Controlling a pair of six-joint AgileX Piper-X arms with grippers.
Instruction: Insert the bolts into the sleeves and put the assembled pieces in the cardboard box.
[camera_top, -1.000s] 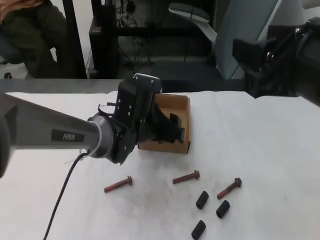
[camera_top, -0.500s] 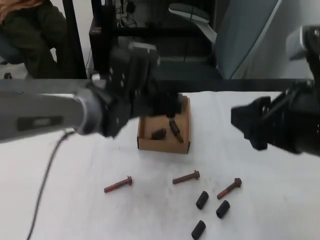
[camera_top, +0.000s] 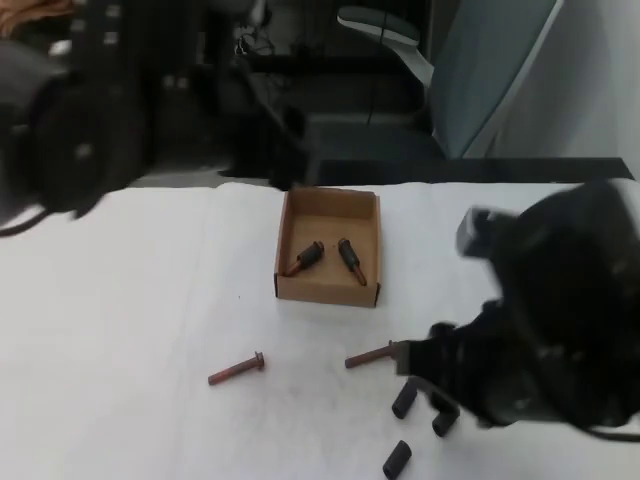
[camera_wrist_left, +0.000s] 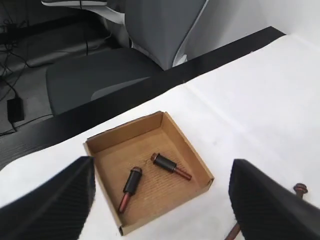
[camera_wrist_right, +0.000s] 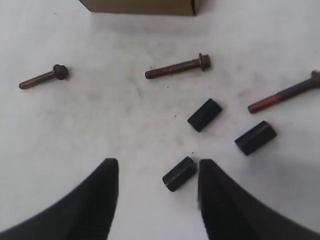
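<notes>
Two assembled pieces lay in the cardboard box (camera_top: 327, 292) on the white bench (camera_top: 140, 300). The left-hand piece (camera_top: 306, 258) and the right-hand piece (camera_top: 351, 261) both lay slanted, with their black sleeved ends close together near the box's middle. Their bare shanks splayed apart toward the box's near wall.

The left gripper (camera_wrist_left: 161, 161) hung above the box and looked down into it, with its fingers spread wide and nothing between them. The left arm (camera_top: 70, 140) showed as a dark blur on the far left side of the box.

On the near side of the box, three loose bolts lay flat on the bench. The first bolt (camera_wrist_right: 42, 77) and the middle bolt (camera_wrist_right: 177, 67) ran roughly along the line of the box's near wall, heads to the right in the high view. The third bolt (camera_wrist_right: 285, 95) sat more steeply slanted, with its shank end nearer the sleeves.

Farther from the box than the bolts lay three black sleeves, all on their sides and all slanted much the same way: one sleeve (camera_wrist_right: 204, 115), a second sleeve (camera_wrist_right: 256, 137), and the nearest sleeve (camera_wrist_right: 179, 173).

The right gripper (camera_wrist_right: 157, 162) was down over that cluster, jaws parted and gripping nothing. The nearest sleeve lay just between the fingertips in the right wrist view — whether they touched it, I couldn't tell. The right arm (camera_top: 545, 330) covered the bench to the box's near right.
</notes>
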